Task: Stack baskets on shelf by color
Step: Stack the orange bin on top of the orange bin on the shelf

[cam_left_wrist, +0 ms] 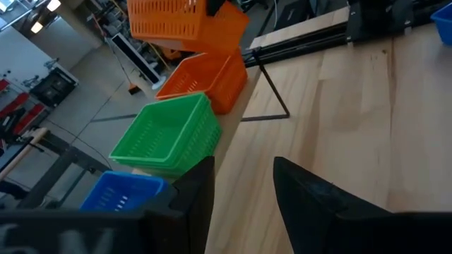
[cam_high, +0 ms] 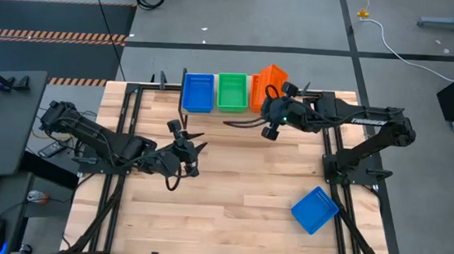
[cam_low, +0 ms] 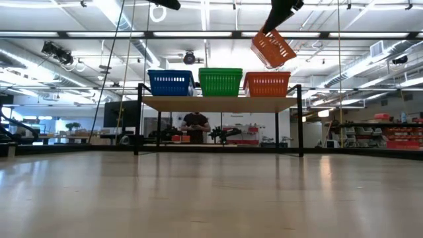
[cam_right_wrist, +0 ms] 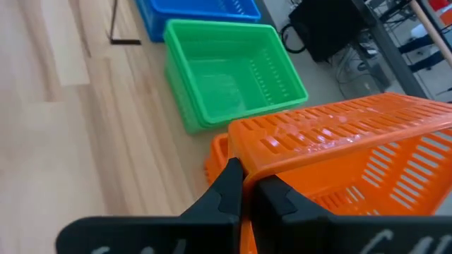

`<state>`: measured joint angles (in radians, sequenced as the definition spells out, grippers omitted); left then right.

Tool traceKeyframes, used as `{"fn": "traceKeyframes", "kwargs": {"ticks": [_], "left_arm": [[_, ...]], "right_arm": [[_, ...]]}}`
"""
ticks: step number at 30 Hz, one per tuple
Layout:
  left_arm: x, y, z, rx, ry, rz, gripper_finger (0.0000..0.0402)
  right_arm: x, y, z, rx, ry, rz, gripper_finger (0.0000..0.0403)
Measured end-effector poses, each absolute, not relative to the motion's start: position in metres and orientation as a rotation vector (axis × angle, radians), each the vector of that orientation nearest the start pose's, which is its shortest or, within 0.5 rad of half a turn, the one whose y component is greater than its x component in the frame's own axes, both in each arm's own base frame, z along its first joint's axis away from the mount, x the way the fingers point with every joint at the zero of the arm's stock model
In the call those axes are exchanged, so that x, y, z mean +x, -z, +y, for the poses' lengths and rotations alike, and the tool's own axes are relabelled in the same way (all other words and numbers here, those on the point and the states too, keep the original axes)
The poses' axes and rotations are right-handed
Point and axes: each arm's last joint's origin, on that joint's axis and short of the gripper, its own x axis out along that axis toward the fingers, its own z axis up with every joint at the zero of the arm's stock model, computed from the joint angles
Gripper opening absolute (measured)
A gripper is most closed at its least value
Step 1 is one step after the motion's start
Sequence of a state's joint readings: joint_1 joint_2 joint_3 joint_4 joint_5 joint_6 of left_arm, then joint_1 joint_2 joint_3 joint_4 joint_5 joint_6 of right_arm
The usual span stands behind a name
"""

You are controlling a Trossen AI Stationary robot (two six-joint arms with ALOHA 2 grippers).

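On the shelf (cam_low: 218, 103) at the table's far edge stand blue baskets (cam_low: 170, 82), green baskets (cam_low: 220, 82) and orange baskets (cam_low: 266, 84). Another orange basket (cam_low: 272, 47) hangs tilted above the orange ones, with my right gripper (cam_right_wrist: 244, 176) shut on it. The high view shows this basket (cam_high: 275, 73) over the shelf's right end. My left gripper (cam_high: 191, 151) hovers open over the middle of the table, pointing toward the shelf, with nothing between its fingers (cam_left_wrist: 191, 194). A single blue basket (cam_high: 314, 210) lies flat on the table near the right front. My right gripper pinches the orange basket's rim and wall (cam_right_wrist: 248, 161) between its two fingers, near a corner. The fingers come slanting down from the table's right side. The basket is lifted clear and hangs tilted above the orange baskets on the shelf.
Bare wooden tabletop (cam_high: 240, 182) lies between the two arms and in front of the shelf. The arms' black frames run along the table's left and right sides. A person (cam_low: 194, 125) sits far behind the shelf in the room.
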<state>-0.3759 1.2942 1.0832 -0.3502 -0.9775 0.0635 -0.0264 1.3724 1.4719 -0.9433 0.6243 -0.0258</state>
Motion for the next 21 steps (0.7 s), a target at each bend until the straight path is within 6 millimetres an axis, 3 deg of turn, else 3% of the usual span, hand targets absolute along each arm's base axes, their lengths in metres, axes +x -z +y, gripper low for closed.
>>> {"fn": "traceKeyframes", "kwargs": {"ticks": [15, 21], "left_arm": [[0.255, -0.321, -0.073, 0.426, -0.574, 0.493, 0.0153], [0.254, -0.319, -0.071, 0.394, -0.478, 0.530, 0.0152]], "right_arm": [[0.268, -0.382, -0.048, -0.285, 0.594, 0.810, 0.0016], [0.266, -0.380, -0.056, -0.250, 0.571, 0.827, 0.0016]]}}
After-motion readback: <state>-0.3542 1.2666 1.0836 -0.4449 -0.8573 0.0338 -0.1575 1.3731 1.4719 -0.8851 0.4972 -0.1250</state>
